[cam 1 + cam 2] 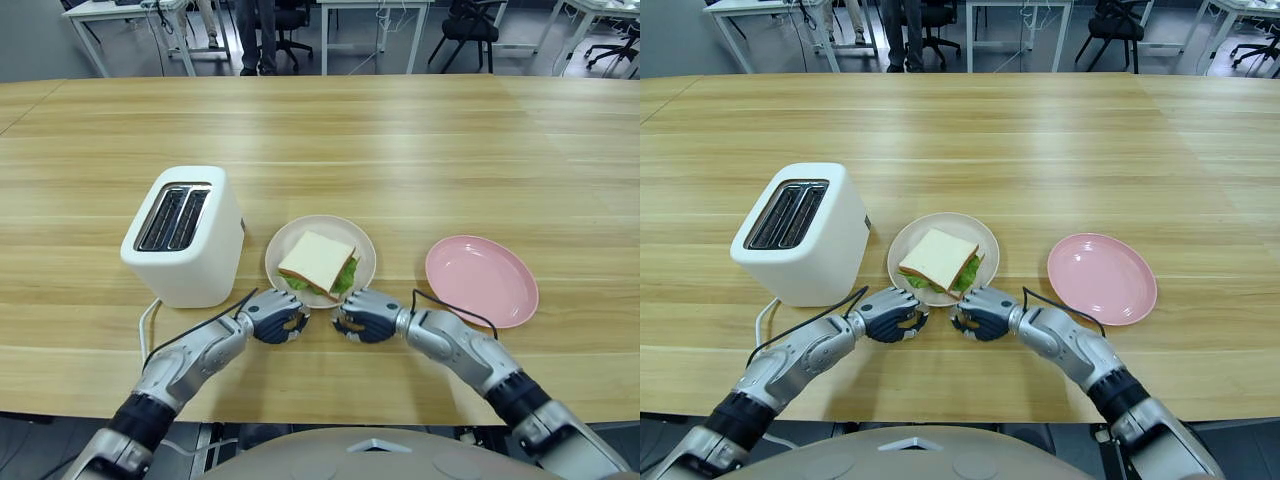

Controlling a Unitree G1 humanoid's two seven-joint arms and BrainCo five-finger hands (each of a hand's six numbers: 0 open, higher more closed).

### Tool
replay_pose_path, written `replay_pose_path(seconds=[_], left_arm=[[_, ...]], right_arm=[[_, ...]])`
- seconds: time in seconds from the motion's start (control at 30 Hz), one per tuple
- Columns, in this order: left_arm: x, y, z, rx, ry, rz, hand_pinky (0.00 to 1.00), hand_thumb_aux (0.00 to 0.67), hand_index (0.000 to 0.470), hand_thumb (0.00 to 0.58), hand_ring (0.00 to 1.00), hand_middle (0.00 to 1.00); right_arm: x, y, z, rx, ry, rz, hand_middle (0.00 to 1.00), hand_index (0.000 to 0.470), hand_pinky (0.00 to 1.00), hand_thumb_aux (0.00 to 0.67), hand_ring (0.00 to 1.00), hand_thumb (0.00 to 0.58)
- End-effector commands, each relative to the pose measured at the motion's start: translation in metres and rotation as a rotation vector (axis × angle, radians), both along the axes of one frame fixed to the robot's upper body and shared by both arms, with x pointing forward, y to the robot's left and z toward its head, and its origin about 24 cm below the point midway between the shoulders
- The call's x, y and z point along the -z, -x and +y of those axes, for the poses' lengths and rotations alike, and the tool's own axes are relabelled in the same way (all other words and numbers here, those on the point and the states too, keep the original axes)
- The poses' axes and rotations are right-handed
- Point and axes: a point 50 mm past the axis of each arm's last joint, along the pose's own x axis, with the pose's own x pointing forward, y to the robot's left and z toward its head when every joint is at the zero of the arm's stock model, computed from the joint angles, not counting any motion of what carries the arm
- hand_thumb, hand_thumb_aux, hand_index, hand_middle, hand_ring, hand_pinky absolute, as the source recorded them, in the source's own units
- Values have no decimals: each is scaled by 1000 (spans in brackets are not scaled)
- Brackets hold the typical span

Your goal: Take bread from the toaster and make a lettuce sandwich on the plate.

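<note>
A sandwich (318, 260) is seen lying on a round cream plate (366, 246) near the front middle of a wooden table (400, 150). It is made of white bread, and green lettuce (347, 276) is seen sticking out along its near and right edges. The left hand (272, 316) is held just beside the near left rim of the plate and the right hand (367, 316) just beside the near right rim. Both hands are curled closed and nothing is held in either. Whether the rim is touched by them cannot be told. A white toaster (195, 265) is placed just left of the plate, with its two dark slots (173, 217) facing up, and a pale cable (150, 322) is led from its near side toward the table edge. A pink plate (481, 281) is set near the cream plate, on its right.
</note>
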Motion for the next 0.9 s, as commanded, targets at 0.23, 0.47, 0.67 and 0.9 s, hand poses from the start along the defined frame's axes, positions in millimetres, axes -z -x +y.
replay_pose_path(seconds=[0.23, 0.47, 0.67, 0.9], left_arm=[[-3, -63, -8, -78, -34, -76, 1000, 670, 460, 580, 1000, 1000], [-11, -91, -10, -99, -31, -112, 1000, 670, 460, 580, 1000, 1000], [-19, -85, -13, -66, 39, -130, 1000, 670, 460, 580, 1000, 1000], [-54, -26, -9, -59, 455, -126, 341, 402, 276, 487, 341, 341]], right_arm=[[-8, -68, -6, 160, 52, -143, 1000, 460, 1000, 670, 1000, 580], [-16, -81, -4, 162, 48, -175, 1000, 460, 1000, 670, 1000, 580], [-32, -75, -9, 147, -43, -174, 1000, 460, 1000, 670, 1000, 580], [-71, -48, -37, 205, -428, -37, 784, 460, 784, 670, 784, 580]])
